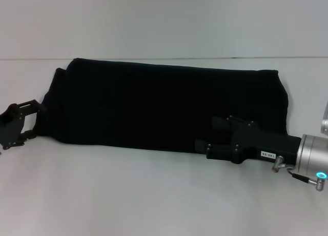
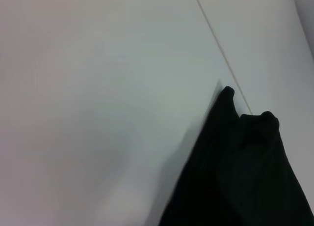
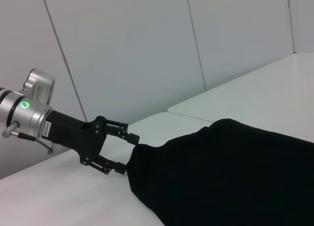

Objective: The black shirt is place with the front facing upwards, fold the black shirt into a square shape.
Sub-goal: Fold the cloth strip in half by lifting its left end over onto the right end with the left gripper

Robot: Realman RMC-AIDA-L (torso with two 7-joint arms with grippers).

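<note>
I see the white bench (image 1: 154, 195) carrying the black shirt (image 1: 164, 105), folded into a long band across it. My left claw (image 1: 32, 122) sits spread at the shirt's left end, fingers touching that edge. My right claw (image 1: 207, 138) lies over the shirt's near right edge; its fingers are open.

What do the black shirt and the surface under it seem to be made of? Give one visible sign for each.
The black shirt: soft matte cloth, likely knit cotton; it slumps in rounded folds and gives no shine.
The table: a smooth, hard white top, perhaps laminate or painted board; it is flat and even, with a thin seam line, but the exact material stays open.
</note>
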